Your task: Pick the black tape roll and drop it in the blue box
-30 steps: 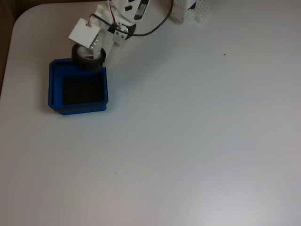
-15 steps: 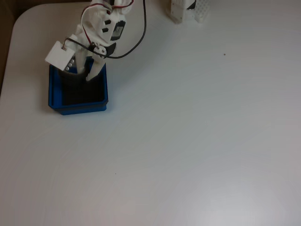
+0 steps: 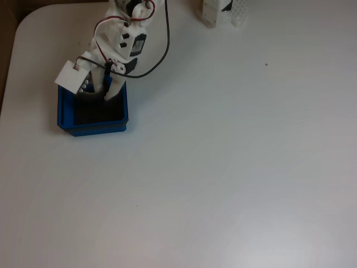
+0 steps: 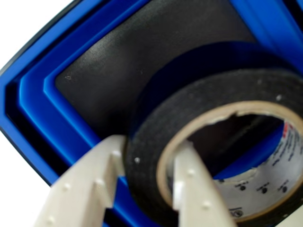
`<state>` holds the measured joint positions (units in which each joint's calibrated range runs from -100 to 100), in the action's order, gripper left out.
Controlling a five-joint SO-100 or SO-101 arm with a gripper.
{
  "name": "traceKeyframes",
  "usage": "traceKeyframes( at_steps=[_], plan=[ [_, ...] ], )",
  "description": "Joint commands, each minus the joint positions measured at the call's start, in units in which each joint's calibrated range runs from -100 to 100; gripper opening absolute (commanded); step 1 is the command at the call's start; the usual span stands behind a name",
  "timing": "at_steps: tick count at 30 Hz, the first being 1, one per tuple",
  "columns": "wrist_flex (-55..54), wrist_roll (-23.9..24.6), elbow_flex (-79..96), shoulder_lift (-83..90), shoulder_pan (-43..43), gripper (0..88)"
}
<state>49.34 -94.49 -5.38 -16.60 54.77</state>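
1. My gripper (image 4: 150,163) is pinching the black tape roll (image 4: 199,113): in the wrist view one pale finger (image 4: 92,184) sits against the outer band and the other passes through the hole and presses the cardboard core, so the wall of the ring is clamped between them.
2. I judge that grip suits a ring, since a hold across the wall keeps it from rolling or swinging and lets it fall straight once the fingers part.
3. The roll hangs tilted, its open face turned toward the camera, and the printed inside of the core shows at lower right.
4. Right behind it lies the black floor of the blue box (image 4: 57,101), with blue walls framing it on the left and upper right; whether the roll touches the floor I cannot tell.
5. In the fixed view my gripper (image 3: 100,92) reaches down over the far part of the blue box (image 3: 92,129), and the roll is hard to make out there against the dark floor.
6. The visible floor of the box is bare; the part under my arm is hidden.
7. As I read it, carrying is over and release is the step in hand.
8. The white table (image 3: 234,167) surrounds the box.
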Motion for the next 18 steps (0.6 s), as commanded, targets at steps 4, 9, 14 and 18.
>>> traceKeyframes(
  at_steps=[4, 9, 14, 18],
  plan=[
    [-0.83, 0.1, -3.96, 0.54, 0.57, 8.1],
    [-0.75, 0.1, -3.87, 0.96, 0.77, 13.1],
    [-0.66, 0.19, -3.87, 1.04, 0.77, 14.2],
    [-0.5, 0.19, -2.97, 2.63, 0.77, 14.2]
  ],
)
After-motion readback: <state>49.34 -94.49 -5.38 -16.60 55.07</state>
